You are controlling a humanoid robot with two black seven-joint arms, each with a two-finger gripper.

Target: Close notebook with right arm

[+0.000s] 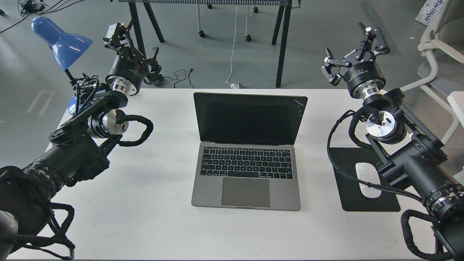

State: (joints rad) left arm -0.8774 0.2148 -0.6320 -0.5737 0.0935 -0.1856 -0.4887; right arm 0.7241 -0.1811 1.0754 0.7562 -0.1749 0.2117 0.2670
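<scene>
The notebook (246, 170), a slim grey laptop, lies open in the middle of the white table (145, 203). Its black screen stands upright, facing me, above the black keyboard and trackpad. My right arm (406, 152) comes in from the lower right. Its gripper (351, 47) hangs open above the table's far right corner, well right of the screen and touching nothing. My left gripper (132, 43) is raised over the far left corner, open and empty, far from the notebook.
A black mouse pad (366, 188) with a white mouse (368, 180) lies right of the notebook, under my right arm. A blue desk lamp (61, 41) stands at the far left corner. Beyond the table are floor, cables and frame legs; a white chair (442, 54) is far right.
</scene>
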